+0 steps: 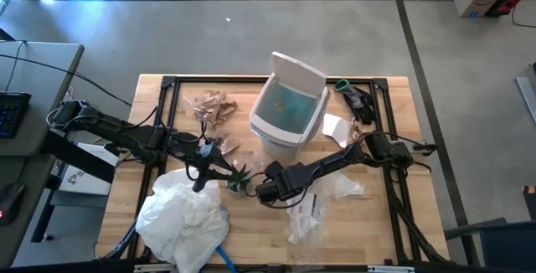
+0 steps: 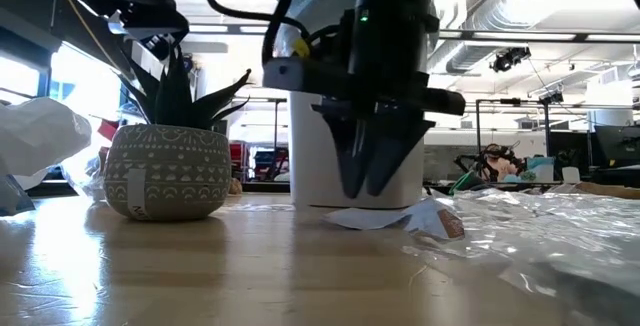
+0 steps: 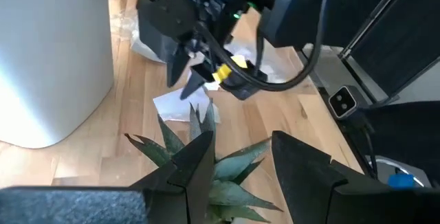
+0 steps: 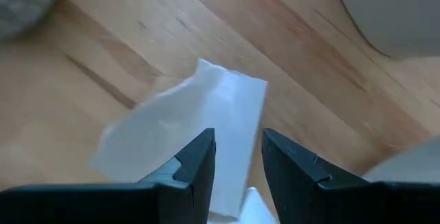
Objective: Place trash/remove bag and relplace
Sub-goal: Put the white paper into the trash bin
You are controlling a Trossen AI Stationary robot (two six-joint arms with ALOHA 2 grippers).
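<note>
Writing: none legible. Right hand (image 4: pixel 237 159) part-open above white paper scrap (image 4: pixel 185 138); left hand (image 3: pixel 240 162) part-open over plant (image 3: pixel 206 162), empty.

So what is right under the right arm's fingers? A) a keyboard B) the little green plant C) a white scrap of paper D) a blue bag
C: in the right wrist view, the right gripper has its open fingers pointed down at a white paper scrap lying flat on the wooden table.
</note>
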